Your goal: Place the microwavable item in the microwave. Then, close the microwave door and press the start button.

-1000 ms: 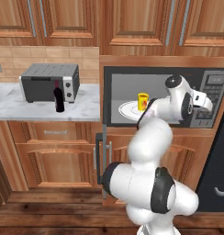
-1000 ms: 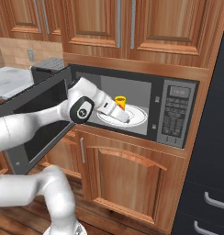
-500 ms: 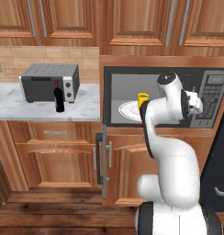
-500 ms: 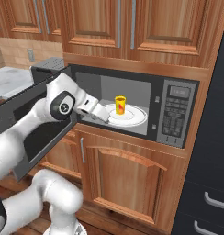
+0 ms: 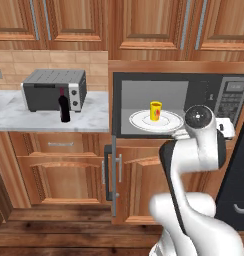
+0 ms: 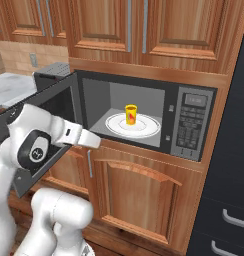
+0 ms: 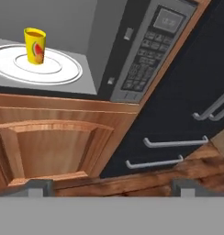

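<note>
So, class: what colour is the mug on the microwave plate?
Yellow mug with a red mark, clearest in the hand view.

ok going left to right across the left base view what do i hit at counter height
toaster oven → wine bottle → open microwave door, edge-on → white plate → yellow mug → keypad panel

Mug (image 6: 130,113) on plate (image 6: 144,129) inside microwave (image 6: 194,125), seemingly centred.

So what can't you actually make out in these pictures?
- Keypad labels on the microwave: too small in every view.
- Gripper: hand view cuts it off at the bottom edge, leaving just the tips.
- Wine bottle label: too small, left base view.
- Yellow mug: far side hidden.
</note>
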